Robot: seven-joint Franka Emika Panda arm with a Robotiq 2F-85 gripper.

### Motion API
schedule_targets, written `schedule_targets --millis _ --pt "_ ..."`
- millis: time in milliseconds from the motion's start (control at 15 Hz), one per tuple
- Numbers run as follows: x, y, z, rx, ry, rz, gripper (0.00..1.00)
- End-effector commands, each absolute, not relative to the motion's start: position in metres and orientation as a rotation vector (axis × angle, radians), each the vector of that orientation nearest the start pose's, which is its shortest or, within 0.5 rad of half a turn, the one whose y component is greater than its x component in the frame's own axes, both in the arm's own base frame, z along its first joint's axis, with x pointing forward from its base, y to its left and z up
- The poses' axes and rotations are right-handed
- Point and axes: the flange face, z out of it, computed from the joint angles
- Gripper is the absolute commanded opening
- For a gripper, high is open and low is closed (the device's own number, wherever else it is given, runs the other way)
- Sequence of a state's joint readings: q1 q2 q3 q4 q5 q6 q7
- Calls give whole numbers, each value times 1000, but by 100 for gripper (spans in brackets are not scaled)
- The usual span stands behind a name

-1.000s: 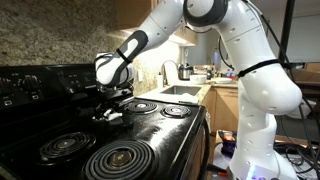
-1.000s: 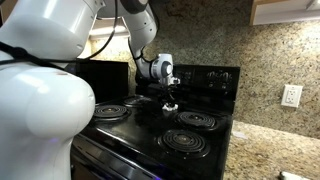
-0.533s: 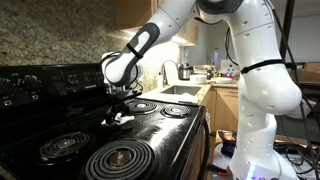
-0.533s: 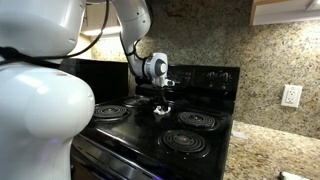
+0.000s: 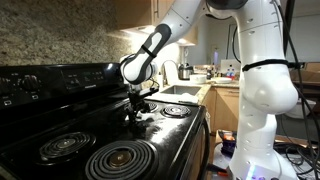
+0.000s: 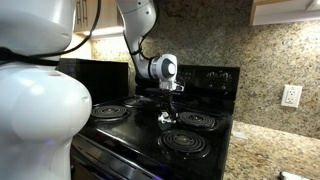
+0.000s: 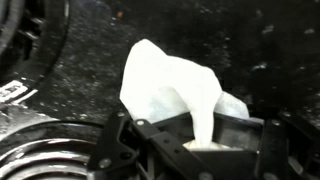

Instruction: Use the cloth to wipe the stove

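The stove (image 5: 60,118) is a glossy black range with spiral coil burners; it fills the lower part of both exterior views (image 6: 135,128). My gripper (image 5: 136,104) points down over the bare black top between the burners, shut on the cloth (image 5: 131,113). The cloth (image 6: 166,118) is a small whitish rag that hangs from the jaws and touches the stove top. In the wrist view the cloth (image 7: 170,85) spreads out ahead of my gripper (image 7: 205,142), a strip of it pinched between the jaws, over speckled black stove surface (image 7: 90,60).
A coil burner (image 7: 45,155) lies close beside the jaws. The black knobbed back panel (image 6: 205,77) rises behind the gripper. A counter with a sink and clutter (image 5: 185,85) borders the stove. A granite counter (image 6: 275,155) and a wall outlet (image 6: 291,96) lie beyond.
The gripper has slid across the stove top toward the sink side, dragging the cloth along the surface. It stays shut on the cloth.
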State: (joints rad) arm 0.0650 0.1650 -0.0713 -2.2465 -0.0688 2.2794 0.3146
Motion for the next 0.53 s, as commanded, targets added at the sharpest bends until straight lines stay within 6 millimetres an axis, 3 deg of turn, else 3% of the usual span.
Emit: schedule_targets --millis 0,200,467 --pt "496 -55 274 -3215 497 312 9" --pt "483 -83 274 -3223 560 382 8" --pt "466 -99 270 -3235 585 461 9"
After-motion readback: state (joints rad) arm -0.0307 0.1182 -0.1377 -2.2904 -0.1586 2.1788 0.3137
